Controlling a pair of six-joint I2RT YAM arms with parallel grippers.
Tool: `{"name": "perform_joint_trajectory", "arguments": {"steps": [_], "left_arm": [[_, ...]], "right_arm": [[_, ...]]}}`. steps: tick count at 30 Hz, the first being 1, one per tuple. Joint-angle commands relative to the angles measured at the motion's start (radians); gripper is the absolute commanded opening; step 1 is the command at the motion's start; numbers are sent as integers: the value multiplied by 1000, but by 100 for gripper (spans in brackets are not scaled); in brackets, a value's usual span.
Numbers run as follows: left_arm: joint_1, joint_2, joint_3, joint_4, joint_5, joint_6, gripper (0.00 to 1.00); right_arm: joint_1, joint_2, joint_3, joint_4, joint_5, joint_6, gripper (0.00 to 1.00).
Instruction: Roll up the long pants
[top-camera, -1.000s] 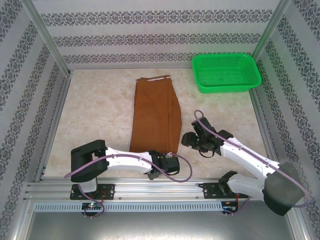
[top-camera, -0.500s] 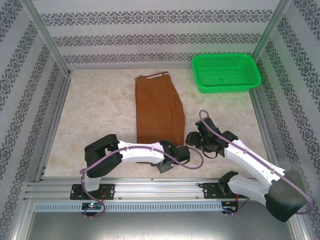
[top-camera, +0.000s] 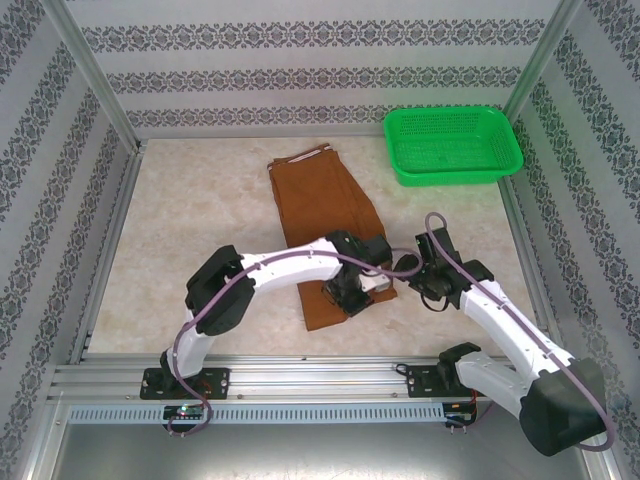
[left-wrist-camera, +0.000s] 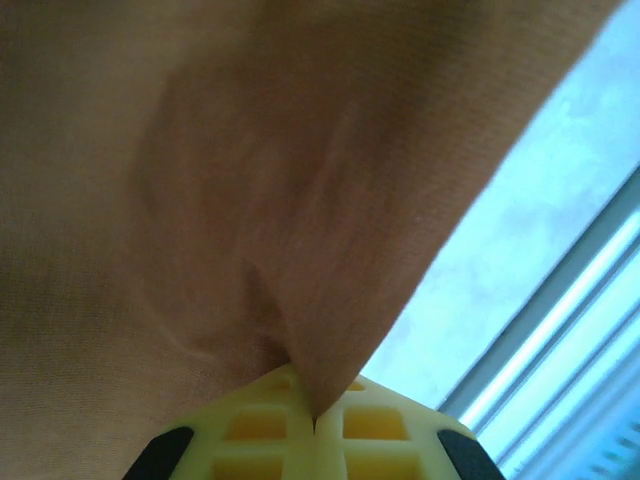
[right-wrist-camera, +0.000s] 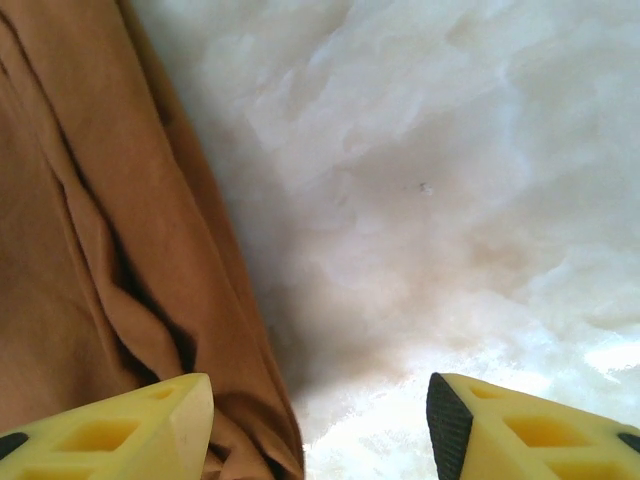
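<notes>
The long pants (top-camera: 318, 205) are rust-brown cloth, folded lengthwise on the marble table, waistband with its white label at the far end. Their near end is lifted slightly and swung to the right. My left gripper (top-camera: 350, 292) is shut on that near hem; in the left wrist view the cloth (left-wrist-camera: 250, 200) rises pinched out of the closed yellow fingers (left-wrist-camera: 260, 430). My right gripper (top-camera: 398, 268) stands open at the pants' right edge. In the right wrist view the brown folds (right-wrist-camera: 110, 250) lie by the left fingertip (right-wrist-camera: 150, 425), with bare table under the gap.
A green plastic basket (top-camera: 453, 145) stands at the back right corner. Patterned walls with metal posts ring the table (top-camera: 190, 230). An aluminium rail (top-camera: 300, 380) runs along the near edge by the arm bases.
My left gripper has carried the pants' near hem away from the front edge, a little up and to the right. The right gripper has moved slightly to the right and stays open.
</notes>
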Motion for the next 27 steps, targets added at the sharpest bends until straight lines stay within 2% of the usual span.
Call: {"name": "perform_joint_trajectory", "arguments": {"steps": [1,4,6,11,17,27], "left_arm": [[48,-9,31,-97,214,9,5],[88,2,58,-112,293,29,5],[126,16,83,-120,394,43,5],[183,23,107,-89,540,13,5],[193,19,69,-30,500,-27,4],[196,12,10,113,461,-114,4]], "right_arm": [[-18,7,25,-2,-25,-9,60],[-18,8,28,29,-65,-5,60],[-16,2,21,62,-107,8,60],[-2,-7,35,80,-155,48,61],[8,-53,30,109,-189,101,65],[68,6,62,121,-236,127,69]]}}
